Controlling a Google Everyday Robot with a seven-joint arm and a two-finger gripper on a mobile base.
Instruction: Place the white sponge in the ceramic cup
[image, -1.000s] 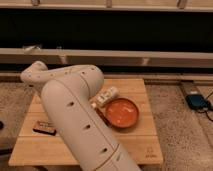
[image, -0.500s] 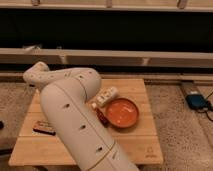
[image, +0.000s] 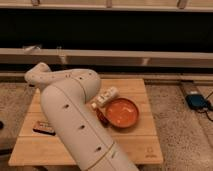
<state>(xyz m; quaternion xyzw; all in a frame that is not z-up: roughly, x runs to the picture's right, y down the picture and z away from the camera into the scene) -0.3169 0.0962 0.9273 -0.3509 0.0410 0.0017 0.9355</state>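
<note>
One wooden table (image: 145, 147) is counted, and on it one orange-red bowl (image: 122, 113), one black block (image: 44, 128) and one pale elongated item (image: 107, 96). One blue object (image: 196, 101) is seen on the floor. One robot arm (image: 70, 115) is counted; the gripper is hidden behind it.

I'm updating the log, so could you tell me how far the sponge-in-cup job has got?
Nothing shows as done: the arm covers the wooden table's middle, hiding the white sponge, the ceramic cup and the gripper, which is presumably behind it, left of the orange bowl. In hand: unclear. Left, seemingly: the whole placement.
</note>
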